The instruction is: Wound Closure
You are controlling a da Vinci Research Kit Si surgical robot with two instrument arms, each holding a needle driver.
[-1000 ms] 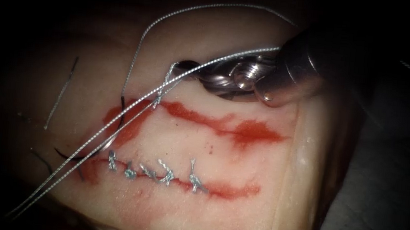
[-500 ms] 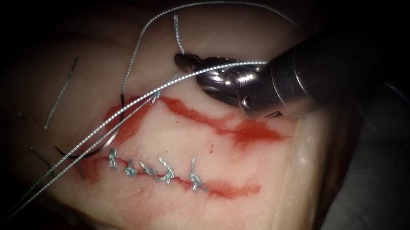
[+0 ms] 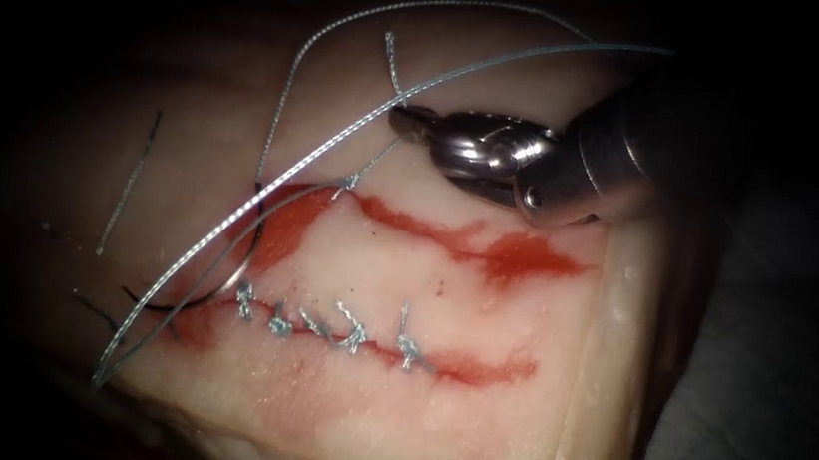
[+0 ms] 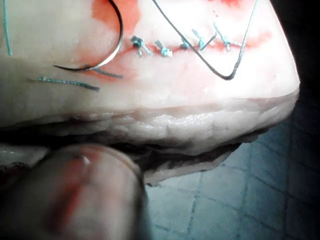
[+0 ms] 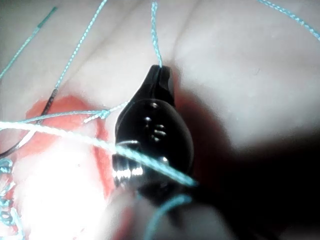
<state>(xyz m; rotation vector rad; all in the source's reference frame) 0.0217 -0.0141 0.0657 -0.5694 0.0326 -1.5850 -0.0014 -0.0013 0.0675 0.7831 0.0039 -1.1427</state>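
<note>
While the right tool (image 3: 410, 120) sits in the upper middle of the endoscope view, its jaws are clamped on a short thread (image 3: 392, 63) end. The curved needle (image 3: 224, 277) lies free on the tissue (image 3: 471, 426) at lower left, beside the left end of the stitched cut (image 3: 339, 334), well apart from those jaws.

No text, label, brand, number or sign can be read anywhere — not on the tissue (image 3: 473, 407), not on the metal of the right hand (image 3: 410, 120). The few small raised marks on the dark body of that hand in the right wrist view are too blurred to read as characters — they may be no lettering at all.
</note>
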